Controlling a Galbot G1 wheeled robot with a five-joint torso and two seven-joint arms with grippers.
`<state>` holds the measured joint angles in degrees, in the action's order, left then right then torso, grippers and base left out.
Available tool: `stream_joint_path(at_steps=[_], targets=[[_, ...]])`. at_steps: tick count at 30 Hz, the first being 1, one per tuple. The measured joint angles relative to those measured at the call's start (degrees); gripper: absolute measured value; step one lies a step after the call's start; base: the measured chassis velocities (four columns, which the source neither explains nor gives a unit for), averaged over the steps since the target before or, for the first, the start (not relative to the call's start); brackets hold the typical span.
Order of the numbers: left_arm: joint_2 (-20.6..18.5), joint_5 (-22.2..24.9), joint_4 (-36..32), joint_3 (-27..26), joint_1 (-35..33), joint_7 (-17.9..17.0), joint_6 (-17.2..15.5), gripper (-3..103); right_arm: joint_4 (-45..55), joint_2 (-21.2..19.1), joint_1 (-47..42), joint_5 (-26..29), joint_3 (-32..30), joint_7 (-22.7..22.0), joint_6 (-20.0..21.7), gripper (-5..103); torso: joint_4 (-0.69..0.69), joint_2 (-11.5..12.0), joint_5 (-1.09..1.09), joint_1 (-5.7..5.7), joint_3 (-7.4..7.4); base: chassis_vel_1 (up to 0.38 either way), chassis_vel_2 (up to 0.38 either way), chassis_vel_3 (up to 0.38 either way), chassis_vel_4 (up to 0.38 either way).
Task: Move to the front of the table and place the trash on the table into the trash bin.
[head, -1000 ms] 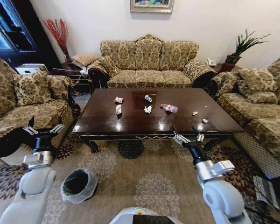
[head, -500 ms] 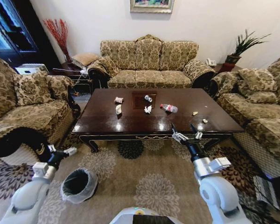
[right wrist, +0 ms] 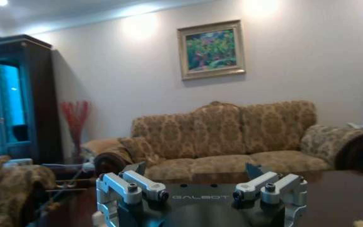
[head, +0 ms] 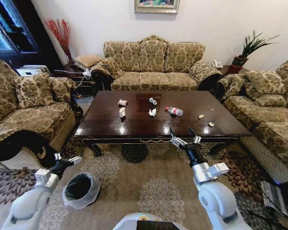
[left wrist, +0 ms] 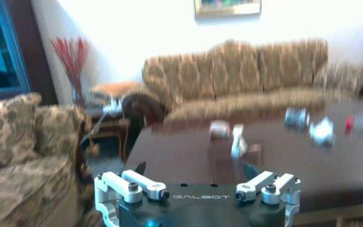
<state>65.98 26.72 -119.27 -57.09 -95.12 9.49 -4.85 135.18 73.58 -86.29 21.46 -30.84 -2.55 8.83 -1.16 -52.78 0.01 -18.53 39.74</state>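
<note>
In the left wrist view the far part of the room is smeared, so the trash on the surface point(head: 134, 120) reads there only as pale and red blobs; its near edge is partly hidden by the right gripper's fingers in the head view. The word GALBOT is legible on both gripper bodies in the wrist views; the bottle's red label point(head: 171, 109) is too small to read. The left gripper point(head: 67, 159) hangs low beside the armchair point(head: 29, 110), above the rug and near the trash bin point(head: 80, 190), fingers spread wide and empty. The right gripper point(head: 185, 139) reaches forward at the surface's front edge, also wide open, holding nothing. The trash lies near the surface's middle: paper wads point(head: 122, 112), a small can point(head: 153, 101), the bottle, and pale scraps point(head: 200, 116).
</note>
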Motion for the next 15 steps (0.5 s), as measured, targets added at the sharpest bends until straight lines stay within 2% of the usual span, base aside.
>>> stream_joint_path(at_steps=[3, 4, 6, 10, 15], targets=[[1.62, 3.83, -6.52, 1.54, -0.08, -4.63, 0.0, 100, 1.05, 0.29, -0.13, 0.56, 0.67, -0.1, 0.83, 100, 0.0, 0.0, 0.0, 0.0, 0.0, 0.0, 0.0, 0.0, 0.0], [1.62, 3.83, -6.52, 1.54, -0.08, -4.63, 0.0, 100, 1.05, 0.29, -0.13, 0.56, 0.67, -0.1, 0.83, 100, 0.0, 0.0, 0.0, 0.0, 0.0, 0.0, 0.0, 0.0, 0.0], [2.9, 6.97, -11.86, 2.76, -0.14, -8.37, 0.01, 100, 1.22, 1.47, 0.42, -1.18, 2.77, 1.29, 0.99, 100, -0.01, 0.0, -0.01, 0.0, 0.0, 0.0, 0.0, 0.0, 0.0], [3.64, 8.73, -14.8, 3.47, -0.19, -10.5, 0.03, 100, 0.95, 1.05, -0.13, -2.12, 2.45, 2.03, 0.67, 100, -0.02, 0.0, 0.0, 0.0, 0.0, 0.0, 0.0, 0.0, 0.0], [3.69, 8.84, -14.94, 3.53, -0.19, -10.66, 0.04, 100, 1.37, 0.54, -1.54, -0.42, 1.62, 1.62, 0.82, 100, 0.0, 0.0, -0.01, 0.0, 0.0, 0.0, 0.0, 0.0, 0.0]])
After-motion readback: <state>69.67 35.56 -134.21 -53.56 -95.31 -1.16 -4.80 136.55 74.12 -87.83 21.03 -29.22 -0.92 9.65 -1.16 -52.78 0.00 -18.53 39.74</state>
